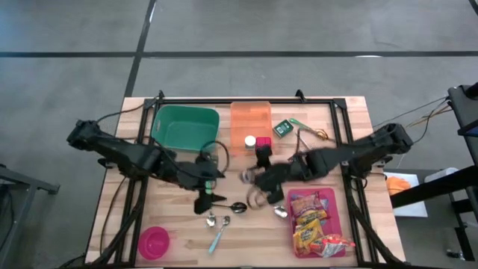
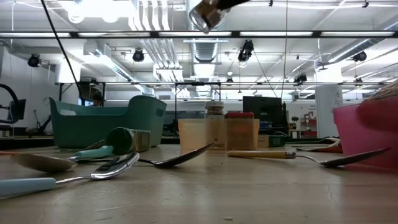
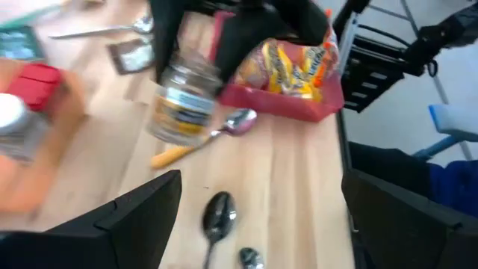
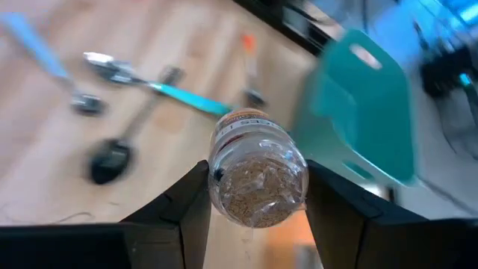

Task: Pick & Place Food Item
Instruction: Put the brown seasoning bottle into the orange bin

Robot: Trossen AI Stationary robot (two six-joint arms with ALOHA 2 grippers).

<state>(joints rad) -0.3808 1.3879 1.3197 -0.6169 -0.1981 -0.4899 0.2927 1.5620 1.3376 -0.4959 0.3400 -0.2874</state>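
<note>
Clear glass spice jar (image 4: 257, 169), filled with brownish granules, sits clamped between the right gripper (image 4: 254, 196) fingers, lifted above mid-table near the pink tray (image 1: 334, 221) of snack packets (image 1: 310, 224). Its label print is too blurred to read. Left gripper (image 3: 261, 217) hangs spread wide and empty over the spoons (image 3: 218, 215).

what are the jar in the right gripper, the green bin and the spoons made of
Jar: clear glass or hard plastic, since brown granules show through its base; which one is unclear. Green bin: looks like matte moulded plastic, uniform teal. Spoons: shiny metal bowls with reflections; one has a teal, likely plastic, handle.
</note>
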